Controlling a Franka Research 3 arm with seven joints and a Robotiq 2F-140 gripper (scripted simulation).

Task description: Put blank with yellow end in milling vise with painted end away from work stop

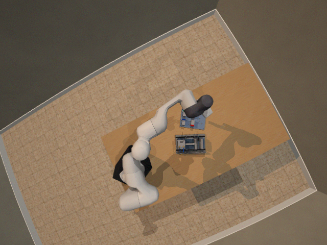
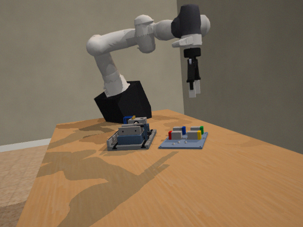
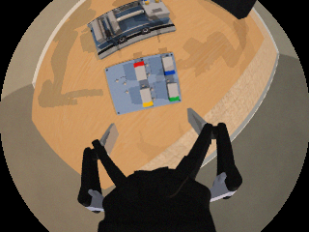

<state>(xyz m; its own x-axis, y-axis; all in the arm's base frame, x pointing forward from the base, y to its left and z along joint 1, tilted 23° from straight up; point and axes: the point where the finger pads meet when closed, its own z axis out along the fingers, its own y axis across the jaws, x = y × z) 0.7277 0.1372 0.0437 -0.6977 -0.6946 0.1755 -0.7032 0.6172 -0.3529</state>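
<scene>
As for the gripper [image 2: 195,90] [image 3: 151,122]: hangs above the table [image 1: 237,105] [image 2: 195,185] [image 3: 68,116] with fingers spread wide and nothing between, well apart from every blank. In the top view, lies out of sight beneath the dark wrist link [image 1: 194,109] [image 2: 189,21]. In the exterior view, shows nearly side-on, with one finger partly behind the other.

As for the blank with the yellow end [image 2: 193,135] [image 3: 146,96]: rests on the infeed plate [image 1: 199,125] [image 2: 181,144] [image 3: 118,99], between the red-ended blank [image 1: 192,121] [image 2: 176,135] [image 3: 140,72] and the plate's edge away from the vise [image 1: 200,143] [image 2: 130,139] [image 3: 111,23]. From above, disappears under the wrist link.

Also on the plate, in the row nearer the arm's base: the blue-ended blank [image 1: 183,122] [image 2: 177,128] [image 3: 168,64] and the green-ended blank [image 2: 195,128] [image 3: 173,90]. In the exterior view, both partly covered by the nearer row.

In the exterior view, turns the back of the fixed jaw [image 2: 129,130] to the camera, masking most of the space between the jaws. At the hosed block [image 1: 181,143] [image 2: 140,120] [image 3: 155,7]: cut off by the wrist picture's upper edge. Too small to tell with certainty: the work stop and low bars.
</scene>
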